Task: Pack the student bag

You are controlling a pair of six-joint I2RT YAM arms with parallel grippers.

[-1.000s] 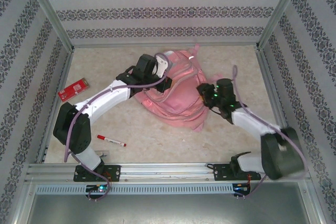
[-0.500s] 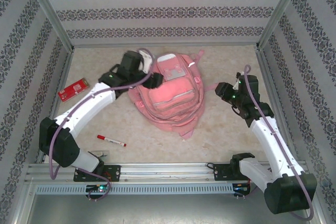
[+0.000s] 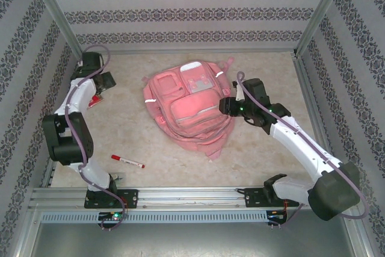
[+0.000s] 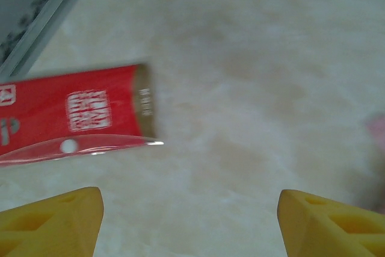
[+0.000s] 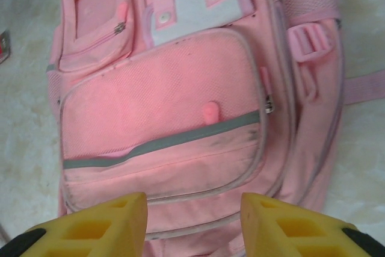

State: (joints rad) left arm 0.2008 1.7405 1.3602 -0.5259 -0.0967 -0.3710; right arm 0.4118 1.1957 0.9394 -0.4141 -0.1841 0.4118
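Observation:
The student bag point(image 3: 186, 109), a pink backpack, lies front up in the middle of the table, showing its zipped pockets and grey strips point(image 5: 162, 142). My right gripper point(image 3: 227, 106) hovers at the bag's right side. In the right wrist view it point(image 5: 194, 224) is open, its yellow fingers point(image 5: 114, 224) apart above the lower front pocket with nothing held. My left gripper point(image 3: 99, 90) is at the far left of the table, away from the bag. It point(image 4: 189, 227) stands wide open over bare table, and a red packet point(image 4: 72, 115) lies just ahead of its left finger.
A red pen point(image 3: 127, 161) lies on the table near the left arm's base. A metal frame rail point(image 3: 66, 106) and patterned walls close in the left, back and right sides. The bag's strap point(image 5: 361, 85) trails out to the right.
My left gripper let go of the bag, opened and swung left to the red packet. The bag settled flat, front up. My right gripper moved back in to the bag's right side.

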